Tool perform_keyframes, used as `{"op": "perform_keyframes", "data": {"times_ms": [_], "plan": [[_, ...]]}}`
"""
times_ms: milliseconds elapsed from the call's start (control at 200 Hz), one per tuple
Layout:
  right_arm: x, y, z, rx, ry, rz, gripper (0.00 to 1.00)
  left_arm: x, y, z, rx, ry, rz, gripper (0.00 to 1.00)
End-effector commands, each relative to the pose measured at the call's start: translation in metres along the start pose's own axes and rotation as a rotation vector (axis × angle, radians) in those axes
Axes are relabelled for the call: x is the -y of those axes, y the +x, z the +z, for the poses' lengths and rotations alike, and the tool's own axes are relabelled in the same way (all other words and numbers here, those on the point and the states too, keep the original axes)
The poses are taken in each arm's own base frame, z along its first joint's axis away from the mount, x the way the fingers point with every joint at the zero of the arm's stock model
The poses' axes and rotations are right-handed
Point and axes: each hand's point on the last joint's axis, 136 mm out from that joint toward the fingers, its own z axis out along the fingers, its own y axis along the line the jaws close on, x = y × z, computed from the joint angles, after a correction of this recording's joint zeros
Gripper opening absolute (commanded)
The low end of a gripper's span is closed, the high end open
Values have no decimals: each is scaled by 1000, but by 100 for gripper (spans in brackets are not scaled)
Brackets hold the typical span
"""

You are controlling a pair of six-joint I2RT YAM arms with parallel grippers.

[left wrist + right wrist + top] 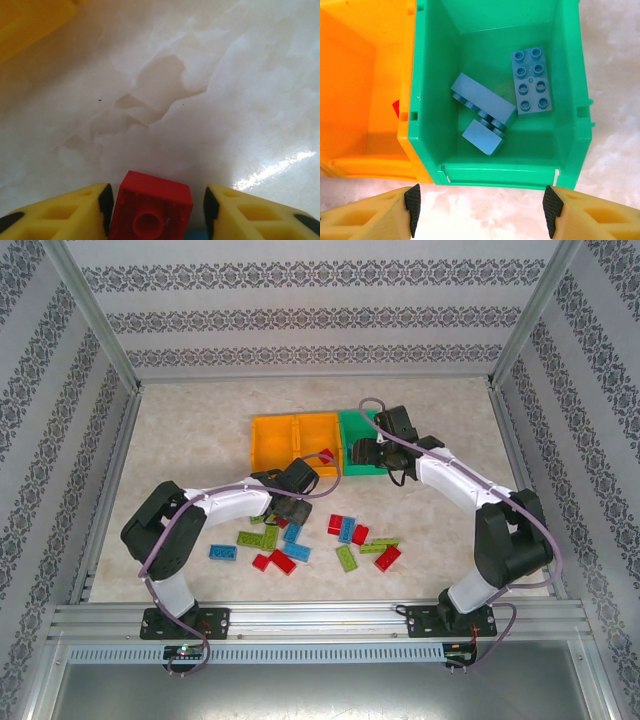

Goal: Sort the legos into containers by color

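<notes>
A red lego [152, 202] lies on the table between my left gripper's [156, 200] yellow fingers. The left pad is against it and the right pad stands a little apart. In the top view this gripper [285, 502] is low over the left end of the loose legos [345, 540]: several red, blue and lime green bricks. My right gripper [479, 210] hangs open and empty over the near wall of the green container [495, 175]. Three blue legos [482, 100] lie in that container. Two orange containers [292, 443] join it on the left, and the nearer one holds something red [325, 454].
The containers stand in a row at the table's middle back. A blue brick [222, 552] lies apart at the left of the pile. Metal frame rails [320, 615] edge the table at the front and sides. Bare table lies to the far left and right.
</notes>
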Motion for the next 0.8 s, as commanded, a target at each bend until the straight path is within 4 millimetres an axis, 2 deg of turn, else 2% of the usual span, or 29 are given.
{"op": "perform_keyframes", "data": {"times_ms": [0,180,305,470,649,799], "plan": [[8,-2,-9,25,20,-7,68,-6,-6,1,-1,-23,15,48],[10,1,-13,28,24,-4,69,-7,-8,3,-2,-20,9,40],[14,5,-15,25,32,-4,69,-8,-10,3,2,-20,2,30],[20,11,-20,31,48,-4,69,-8,-20,-2,23,-24,2,27],[30,22,-25,31,72,0,70,-8,-44,-15,75,-32,3,27],[33,30,-29,36,66,12,70,-10,-81,-32,154,-44,-14,28]]}}
